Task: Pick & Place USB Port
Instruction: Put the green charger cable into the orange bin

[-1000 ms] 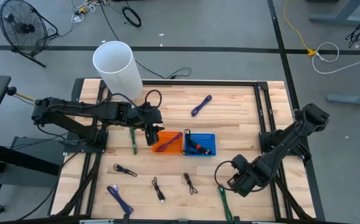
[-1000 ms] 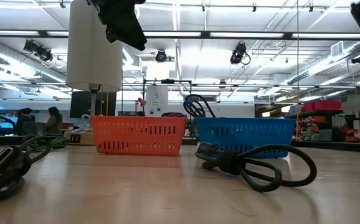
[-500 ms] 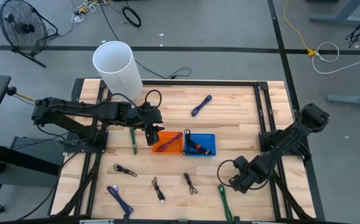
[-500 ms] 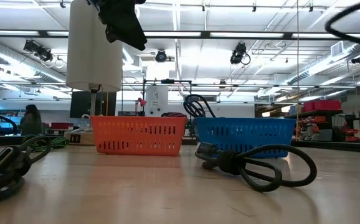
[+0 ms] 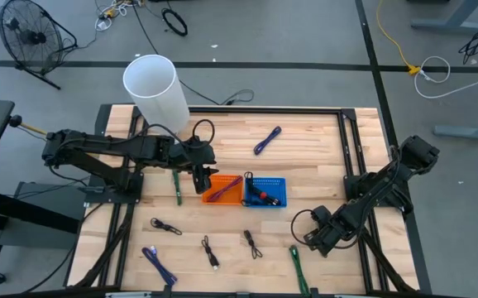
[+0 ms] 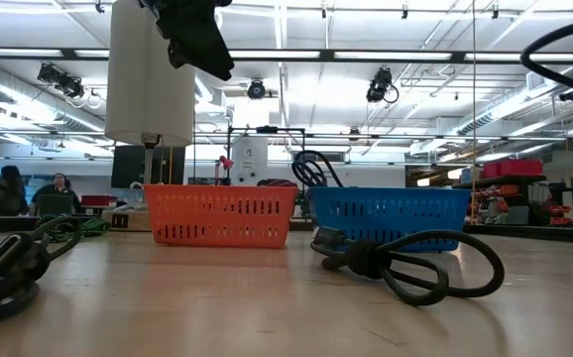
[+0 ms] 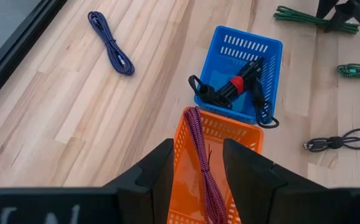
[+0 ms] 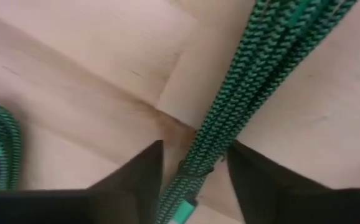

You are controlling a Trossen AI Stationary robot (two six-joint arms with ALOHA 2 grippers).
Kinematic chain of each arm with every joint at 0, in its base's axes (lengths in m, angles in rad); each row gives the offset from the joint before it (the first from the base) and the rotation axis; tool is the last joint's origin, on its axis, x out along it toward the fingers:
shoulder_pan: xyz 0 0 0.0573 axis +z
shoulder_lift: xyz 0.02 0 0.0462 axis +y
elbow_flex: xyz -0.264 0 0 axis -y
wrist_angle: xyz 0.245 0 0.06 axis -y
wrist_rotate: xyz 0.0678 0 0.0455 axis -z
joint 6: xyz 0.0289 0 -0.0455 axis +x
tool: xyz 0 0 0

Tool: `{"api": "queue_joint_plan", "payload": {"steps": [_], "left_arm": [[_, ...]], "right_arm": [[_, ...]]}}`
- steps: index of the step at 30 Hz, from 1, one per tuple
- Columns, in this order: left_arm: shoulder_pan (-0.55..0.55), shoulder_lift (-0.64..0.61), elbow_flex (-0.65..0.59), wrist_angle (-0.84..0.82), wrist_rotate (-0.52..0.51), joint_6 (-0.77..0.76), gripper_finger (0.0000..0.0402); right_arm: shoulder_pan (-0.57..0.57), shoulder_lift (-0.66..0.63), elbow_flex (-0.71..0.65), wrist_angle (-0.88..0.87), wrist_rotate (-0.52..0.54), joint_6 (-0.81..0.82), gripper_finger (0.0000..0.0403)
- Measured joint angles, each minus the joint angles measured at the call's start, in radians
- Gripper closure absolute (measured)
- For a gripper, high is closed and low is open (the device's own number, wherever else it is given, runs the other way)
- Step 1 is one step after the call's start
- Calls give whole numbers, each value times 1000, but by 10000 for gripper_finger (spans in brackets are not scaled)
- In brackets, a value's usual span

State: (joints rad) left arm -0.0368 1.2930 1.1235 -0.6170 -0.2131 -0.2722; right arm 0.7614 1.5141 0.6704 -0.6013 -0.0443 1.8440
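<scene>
My left gripper [image 5: 205,180] hangs open above the orange basket [image 5: 222,189]; in the left wrist view its fingers [image 7: 197,152] frame a dark red braided cable [image 7: 202,162] lying in that basket [image 7: 233,134]. Beside it stands the blue basket [image 7: 248,38], with a black cable with a red band [image 7: 236,87] inside. My right gripper [image 5: 308,242] is low at the table's near right, open, with its fingers [image 8: 195,149] on either side of a green braided cable [image 8: 255,68] [image 5: 296,262] that lies on the wood. I cannot tell whether they touch it.
Loose cables lie about the table: purple [image 5: 267,141] far, green [image 5: 177,186] left of the baskets, black ones [image 5: 165,226] [image 5: 210,251] [image 5: 251,242] and a purple one [image 5: 160,265] near. A white cylinder [image 5: 152,87] stands at the far left. People sit in the room behind.
My right arm has shifted slightly toward the table's right and far side; in the low view its dark body has left the upper right corner and only its cable loop shows there. The left arm has kept still.
</scene>
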Motion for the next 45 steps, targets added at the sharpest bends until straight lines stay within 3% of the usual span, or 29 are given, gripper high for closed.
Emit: {"api": "queue_joint_plan", "payload": {"steps": [4, 10, 16, 21, 24, 29, 32, 35, 45], "left_arm": [[0, 0, 0, 0, 0, -3, 259], [0, 1, 0, 5, 0, -5, 259], [0, 2, 0, 67, 0, -4, 259], [0, 2, 0, 130, 0, -3, 259], [0, 2, 0, 186, 9, -1, 259], [0, 3, 0, 352, 77, 44, 259], [0, 3, 0, 484, 146, 73, 259], [0, 3, 0, 609, 213, 90, 260], [0, 3, 0, 790, 289, 105, 259]], "right_arm": [[1, 0, -2, -21, 10, -31, 369], [-5, -40, 9, -53, 53, -77, 391], [-17, -179, 106, -116, 378, -214, 394], [-22, -287, 223, -101, 708, -468, 394], [-21, -320, 271, -10, 880, -704, 395], [-28, -342, 286, 377, 1081, -1256, 396], [-52, -339, 286, 583, 1075, -1520, 396], [-89, -335, 286, 711, 1002, -1698, 397], [-272, -262, 286, 906, 711, -1879, 397]]}}
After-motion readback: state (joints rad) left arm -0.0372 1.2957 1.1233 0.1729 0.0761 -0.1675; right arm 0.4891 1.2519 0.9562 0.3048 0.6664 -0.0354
